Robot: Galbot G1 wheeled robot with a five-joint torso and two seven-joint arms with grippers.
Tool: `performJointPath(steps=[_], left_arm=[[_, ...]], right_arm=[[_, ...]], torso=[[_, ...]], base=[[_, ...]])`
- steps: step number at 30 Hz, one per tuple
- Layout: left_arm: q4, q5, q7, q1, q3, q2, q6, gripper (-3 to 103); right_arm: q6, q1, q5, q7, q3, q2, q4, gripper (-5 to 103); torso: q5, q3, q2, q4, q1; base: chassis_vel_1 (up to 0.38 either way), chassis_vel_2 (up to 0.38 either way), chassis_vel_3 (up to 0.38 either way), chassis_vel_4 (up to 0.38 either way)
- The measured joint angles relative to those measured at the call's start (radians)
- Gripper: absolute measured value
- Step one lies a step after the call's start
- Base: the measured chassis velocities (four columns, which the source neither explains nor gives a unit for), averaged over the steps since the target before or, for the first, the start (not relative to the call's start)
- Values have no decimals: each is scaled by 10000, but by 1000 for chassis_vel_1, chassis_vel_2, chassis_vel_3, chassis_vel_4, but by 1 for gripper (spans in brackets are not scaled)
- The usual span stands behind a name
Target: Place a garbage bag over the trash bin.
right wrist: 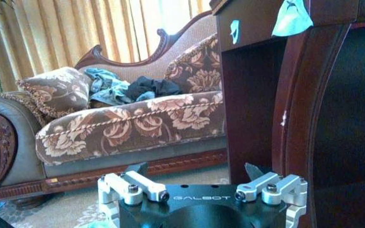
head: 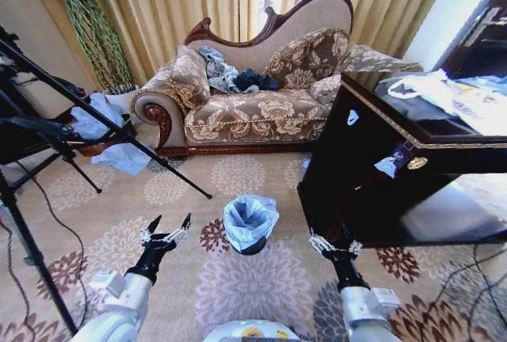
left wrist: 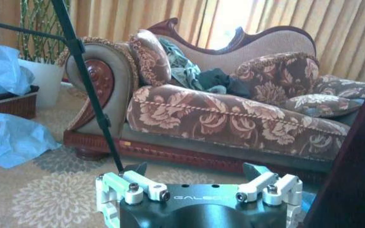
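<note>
Currently the trash bin (head: 252,244) stands upright on the carpet between my two arms, garbage bag (head: 249,219) already draped over its rim. Left gripper (head: 168,229) — fingers spread, empty — sits slightly farther forward than right gripper (head: 336,245), also spread and empty.

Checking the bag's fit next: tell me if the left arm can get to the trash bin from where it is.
Probably yes. The left end effector, open, hovers over bare carpet beside the trash bin, which already wears the garbage bag; nothing lies between them.
</note>
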Motion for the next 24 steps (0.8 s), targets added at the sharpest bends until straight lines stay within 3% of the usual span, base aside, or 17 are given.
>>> performJointPath(steps=[24], left_arm=[[0,0,0,0,0,0,0,100]], right_arm=[[0,0,0,0,0,0,0,100]], torso=[[0,0,0,0,0]], base=[[0,0,0,0]])
